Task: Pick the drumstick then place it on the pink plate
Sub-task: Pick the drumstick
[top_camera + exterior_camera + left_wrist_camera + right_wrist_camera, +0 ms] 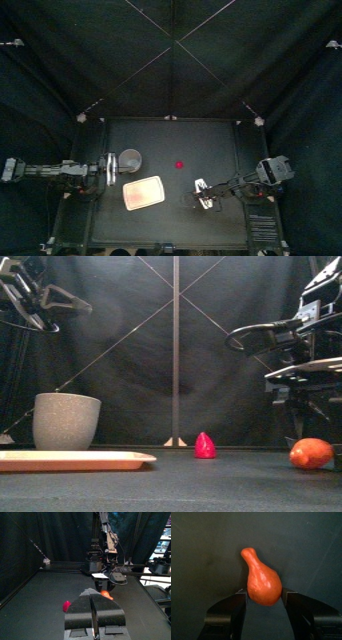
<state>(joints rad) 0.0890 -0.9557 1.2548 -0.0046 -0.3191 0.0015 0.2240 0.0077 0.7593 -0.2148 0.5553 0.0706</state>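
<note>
The orange-red drumstick (262, 579) lies on the black table at the front right, also in the front view (311, 453). My right gripper (264, 596) is down over it, its jaws pressed against both sides of the thick end while the thin end points away. From above, the right gripper (203, 193) covers the drumstick. The flat pink plate (143, 192) sits left of that gripper with nothing on it, low at the front left (74, 460). My left gripper (93, 594) is shut and holds nothing, raised at the table's left side (107, 170).
A tall grey speckled cup (131, 157) stands behind the plate, near the left gripper (67, 421). A small red toy (179, 163) stands at the table's middle (205, 445), between cup and drumstick.
</note>
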